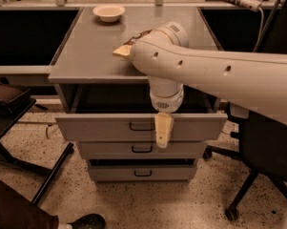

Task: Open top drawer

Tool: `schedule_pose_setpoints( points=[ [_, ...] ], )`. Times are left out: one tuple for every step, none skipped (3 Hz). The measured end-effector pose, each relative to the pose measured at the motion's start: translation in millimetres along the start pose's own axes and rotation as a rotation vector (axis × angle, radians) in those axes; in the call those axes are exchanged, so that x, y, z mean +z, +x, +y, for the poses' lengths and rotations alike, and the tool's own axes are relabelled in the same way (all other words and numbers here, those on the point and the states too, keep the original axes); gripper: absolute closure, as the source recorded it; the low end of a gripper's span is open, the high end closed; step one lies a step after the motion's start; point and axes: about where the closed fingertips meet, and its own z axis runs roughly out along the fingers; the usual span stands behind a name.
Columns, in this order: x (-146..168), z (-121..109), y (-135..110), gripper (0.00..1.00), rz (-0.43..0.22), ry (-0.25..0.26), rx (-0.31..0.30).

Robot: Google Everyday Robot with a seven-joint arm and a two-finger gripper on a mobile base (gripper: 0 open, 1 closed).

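The top drawer [100,126] is the widest grey drawer and stands pulled out from the cabinet, its dark inside showing behind the front panel. Its small black bar handle [141,126] is on the front. My gripper [163,136] hangs from the white arm, pointing down, in front of the panel just right of the handle. Its pale fingers [163,128] are wide open with nothing between them. Two narrower drawers [142,149] sit below.
On the grey cabinet top [86,46] lie a white bowl [108,12] at the back and a snack bag [126,46] partly behind my arm. A black office chair [262,161] stands at the right, a dark stool [9,99] at the left.
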Motion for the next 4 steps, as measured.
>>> schedule_pose_setpoints(
  points=[
    [2.3,-27.4,-24.5,0.00,0.015,0.015,-0.040],
    [29.5,-56.2,-40.8,0.00,0.067,-0.045,-0.065],
    [32.8,-55.9,-41.6,0.00,0.071,-0.049,-0.066],
    [54.9,-55.9,-39.3,0.00,0.095,-0.103,-0.069]
  ],
)
